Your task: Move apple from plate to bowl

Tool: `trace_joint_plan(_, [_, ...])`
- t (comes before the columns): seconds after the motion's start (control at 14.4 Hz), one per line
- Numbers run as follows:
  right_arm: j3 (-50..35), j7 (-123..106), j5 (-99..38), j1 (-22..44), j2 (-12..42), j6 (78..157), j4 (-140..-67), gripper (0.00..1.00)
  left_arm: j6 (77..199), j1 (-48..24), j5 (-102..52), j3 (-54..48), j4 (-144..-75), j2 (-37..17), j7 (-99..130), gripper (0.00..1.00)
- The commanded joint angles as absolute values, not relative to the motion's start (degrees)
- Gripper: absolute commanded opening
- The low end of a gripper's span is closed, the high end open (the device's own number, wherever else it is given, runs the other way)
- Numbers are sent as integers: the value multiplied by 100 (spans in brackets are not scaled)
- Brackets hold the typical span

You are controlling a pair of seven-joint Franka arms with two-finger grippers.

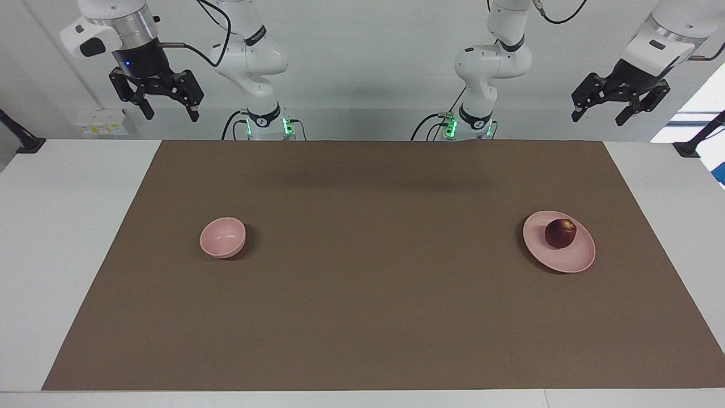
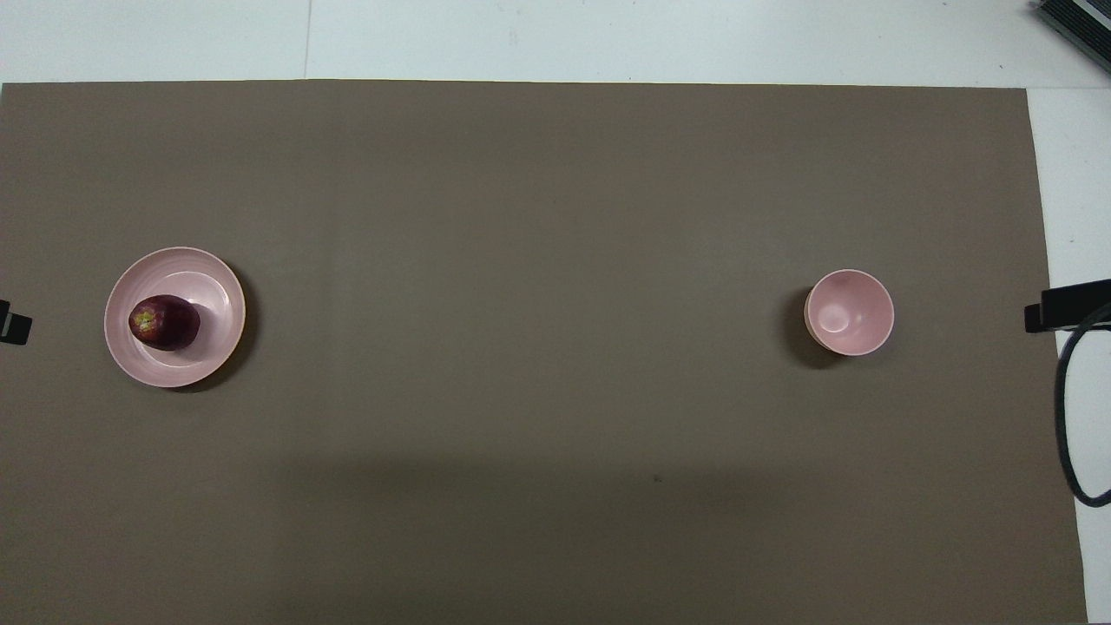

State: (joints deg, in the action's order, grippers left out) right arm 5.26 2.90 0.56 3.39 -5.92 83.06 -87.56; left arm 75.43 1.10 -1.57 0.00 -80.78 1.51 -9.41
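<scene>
Facing view first: the apple [image 1: 561, 233] sits on the plate [image 1: 566, 262], resting toward the plate's 12 o'clock rim, that is, on the part nearer the robots. The plate lies on the brown mat [image 1: 374, 317] toward the left arm's end of the table, at about 3 o'clock from the mat's centre in this view. The bowl [image 1: 223, 238] stands upright and holds nothing, at about 9 o'clock from the mat's centre, toward the right arm's end, and well apart from the plate.

The left gripper [image 1: 599, 115] hangs high in the air near the 1 o'clock corner of the mat, up against the wall, its fingers spread apart and gripping nothing. The right gripper [image 1: 171, 113] hangs likewise high near the 11 o'clock corner, fingers apart and with nothing between them. Neither is near the apple, the plate or the bowl.

In the overhead view the apple [image 2: 164, 322] shows at the 9 o'clock side of the plate [image 2: 217, 286], its yellowish patch turned toward 9 o'clock. The bowl [image 2: 849, 312] sits at 3 o'clock from the mat's [image 2: 538, 217] centre, about level with the plate. A black cable [image 2: 1069, 417] loops over the white table [image 2: 608, 39] edge just at 3 o'clock of the mat.
</scene>
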Motion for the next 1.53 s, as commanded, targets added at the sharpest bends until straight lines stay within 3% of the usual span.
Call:
trace_joint_plan(0.0, [492,316,9,308,-659,8209,-8789,100,7629,141,-193,-26,-8297,325,-949,100])
trace_joint_plan(1.46, [492,316,9,308,-659,8209,-8789,100,7655,114,-202,-149,-8332,334,-896,100])
